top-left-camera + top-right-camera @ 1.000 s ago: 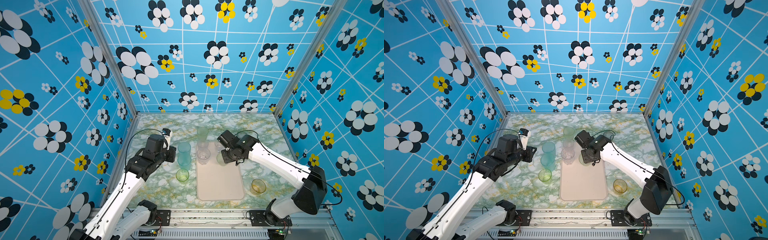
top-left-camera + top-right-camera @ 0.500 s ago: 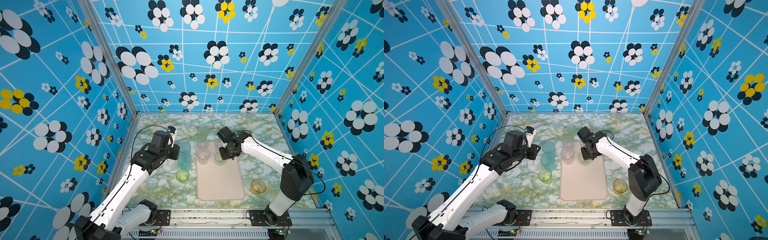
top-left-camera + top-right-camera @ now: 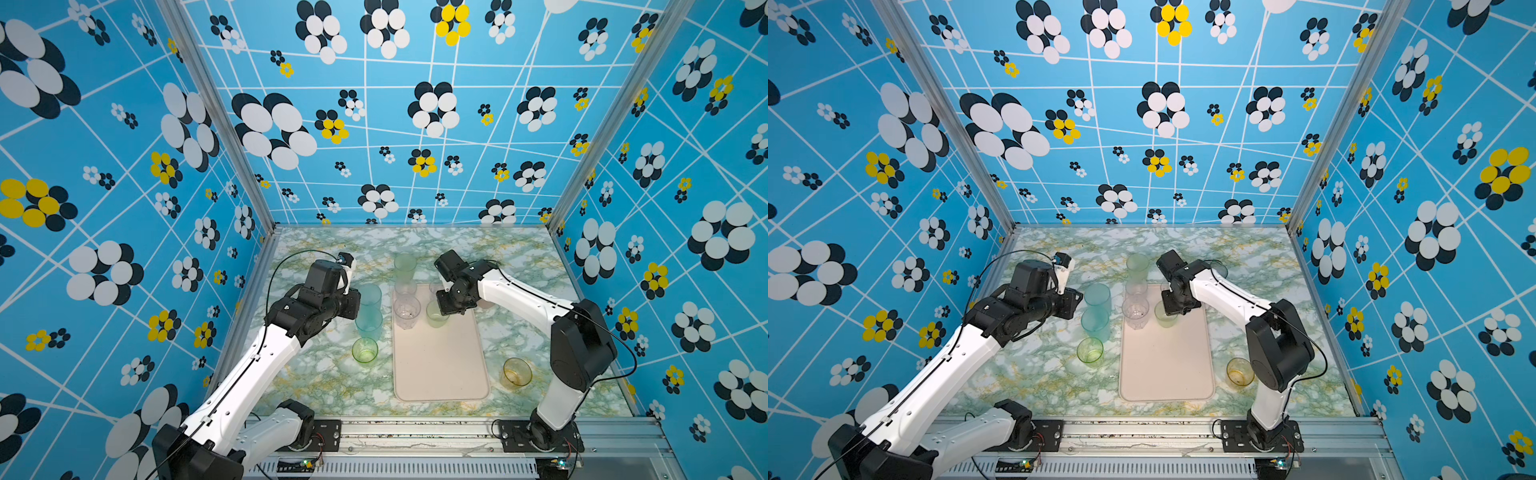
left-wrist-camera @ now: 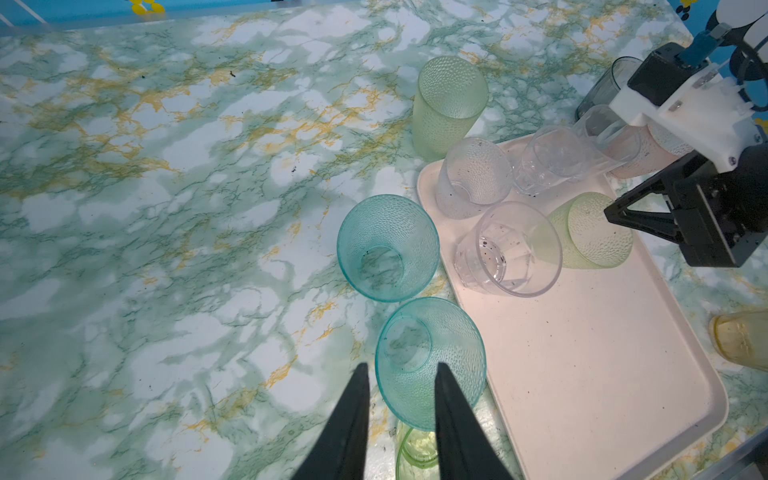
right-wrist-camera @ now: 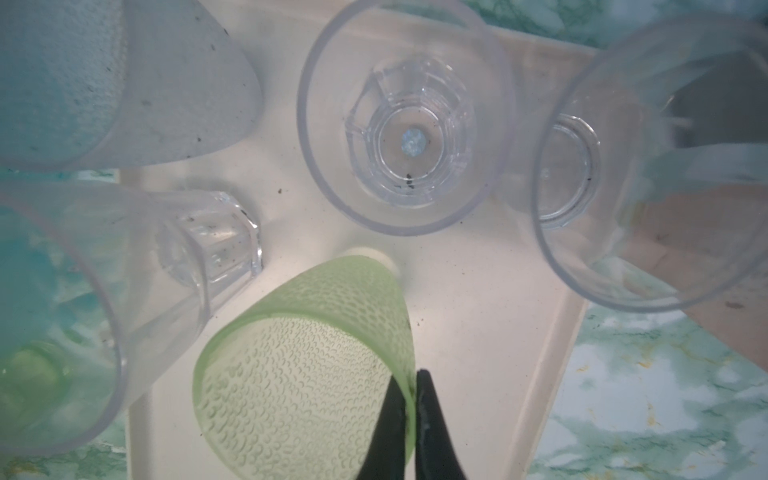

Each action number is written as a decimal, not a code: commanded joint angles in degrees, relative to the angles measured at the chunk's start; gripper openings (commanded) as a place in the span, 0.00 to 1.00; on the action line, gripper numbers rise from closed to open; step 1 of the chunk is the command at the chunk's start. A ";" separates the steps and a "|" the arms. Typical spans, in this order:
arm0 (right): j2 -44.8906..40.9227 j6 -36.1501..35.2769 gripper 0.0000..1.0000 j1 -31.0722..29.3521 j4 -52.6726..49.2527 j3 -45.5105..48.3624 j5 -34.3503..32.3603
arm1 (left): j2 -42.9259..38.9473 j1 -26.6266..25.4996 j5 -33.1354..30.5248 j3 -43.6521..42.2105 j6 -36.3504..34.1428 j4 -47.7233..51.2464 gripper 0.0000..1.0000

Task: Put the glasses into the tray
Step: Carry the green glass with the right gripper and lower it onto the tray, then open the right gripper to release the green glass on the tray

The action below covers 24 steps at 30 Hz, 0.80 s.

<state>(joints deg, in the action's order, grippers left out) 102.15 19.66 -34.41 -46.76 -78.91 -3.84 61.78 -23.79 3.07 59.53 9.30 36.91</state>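
The cream-pink tray [image 3: 440,365] [image 3: 1167,365] lies mid-table. My right gripper [image 5: 411,376] is shut on the rim of a pale green dimpled tumbler [image 5: 307,374] [image 3: 435,314], which tilts over the tray's far part. Clear tumblers [image 3: 407,309] [image 4: 509,249] stand beside it on the tray. Two teal tumblers [image 3: 369,296] [image 3: 1095,322] stand just left of the tray. My left gripper [image 4: 401,368] is open above and to the left of the nearer teal one [image 4: 430,361], with nothing between its fingers.
A lime tumbler [image 3: 365,350], an amber one [image 3: 517,372] and a tall pale green one [image 3: 404,266] stand on the marble table around the tray. A smoky grey glass [image 4: 602,87] and a pink one [image 4: 636,158] sit behind the right arm. Blue patterned walls enclose three sides.
My left gripper has edged right toward the teal tumblers. The right arm's elbow has swung inward while its gripper, still holding the pale green tumbler, shifted slightly left.
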 commanded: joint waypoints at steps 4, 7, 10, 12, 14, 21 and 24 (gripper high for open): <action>1.39 -0.32 0.05 0.58 1.15 -1.47 1.29 | 1.14 -0.38 0.43 2.06 -1.21 0.97 0.30; 1.13 -0.32 0.10 0.68 1.15 -1.16 1.22 | 1.43 -0.40 0.31 2.08 -1.30 1.04 0.30; 0.54 -0.32 0.14 0.75 1.23 -0.81 1.02 | 1.76 -0.38 -0.03 2.06 -1.39 1.06 0.30; -0.11 -0.32 0.18 0.80 1.24 -0.63 0.83 | 1.94 -0.41 -0.50 2.07 -1.48 1.17 0.30; -1.15 -0.32 0.25 0.93 1.06 -0.56 0.37 | 2.11 -0.43 -1.55 1.90 -1.69 1.57 0.30; -9.21 -0.49 0.33 1.02 1.32 -2.11 -1.48 | 1.68 -0.42 -5.52 0.24 -2.09 1.25 0.29; -9.48 -1.40 0.35 1.09 2.05 -5.61 0.34 | 2.10 -0.37 -7.50 -1.31 -2.02 -1.42 0.28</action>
<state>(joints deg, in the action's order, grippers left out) 94.15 19.05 -33.69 -45.84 -80.64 -4.10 63.68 -23.79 -1.52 59.59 8.01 37.04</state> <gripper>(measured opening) 0.348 0.285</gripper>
